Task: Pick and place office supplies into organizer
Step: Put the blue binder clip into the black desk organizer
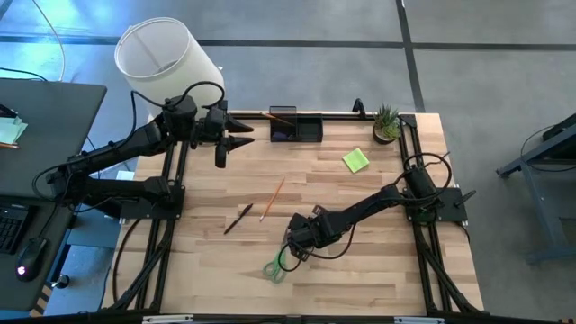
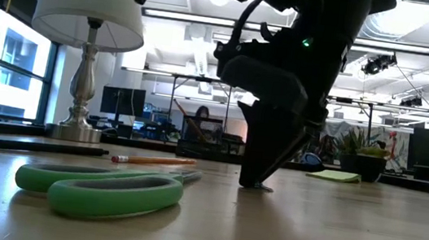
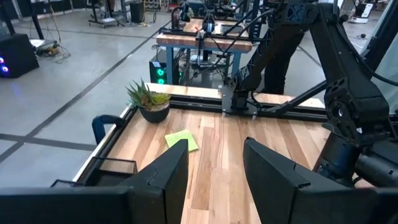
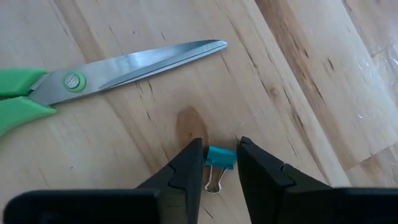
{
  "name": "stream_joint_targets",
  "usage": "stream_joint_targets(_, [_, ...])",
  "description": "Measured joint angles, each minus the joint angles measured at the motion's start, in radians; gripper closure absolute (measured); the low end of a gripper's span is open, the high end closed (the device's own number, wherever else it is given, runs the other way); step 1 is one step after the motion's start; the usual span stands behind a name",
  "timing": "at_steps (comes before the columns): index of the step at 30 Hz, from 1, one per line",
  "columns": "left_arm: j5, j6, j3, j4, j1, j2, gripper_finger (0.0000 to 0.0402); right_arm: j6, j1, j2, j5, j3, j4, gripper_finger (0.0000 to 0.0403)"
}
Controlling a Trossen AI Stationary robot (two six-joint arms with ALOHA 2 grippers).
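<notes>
right end effector (image 4: pixel 221 163): fingers apart, straddling teal binder clip (image 4: pixel 220 157) on bench (image 4: pixel 298 81) beside scissors (image 4: pixel 93 78) | left end effector (image 3: pixel 214 165): apart, raised near organizer (image 1: pixel 295 127) | no readable writing

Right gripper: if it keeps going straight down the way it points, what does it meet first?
The small teal binder clip, already between the right gripper fingers, which look close around it but not clearly clamped; directly beneath lies the light wooden tabletop.

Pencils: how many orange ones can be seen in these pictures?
2. One pencil lies loose mid-table beside the dark pen; another pencil rests across the black organizer at the far edge. Others may be hidden inside.
</notes>
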Motion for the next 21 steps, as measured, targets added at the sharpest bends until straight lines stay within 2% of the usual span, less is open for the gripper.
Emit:
stream_joint_targets(9, [0.0,-0.02,0.0,-0.02,0.0,0.0,0.0261,-0.029,0.007,0.001,0.001,-0.001,0.0,0.0353])
stream_joint_targets(21, [0.0,-0.036,0.0,-0.04,0.0,0.0,0.0261,-0.081,0.007,0.011,0.08,0.057,0.006,0.0343])
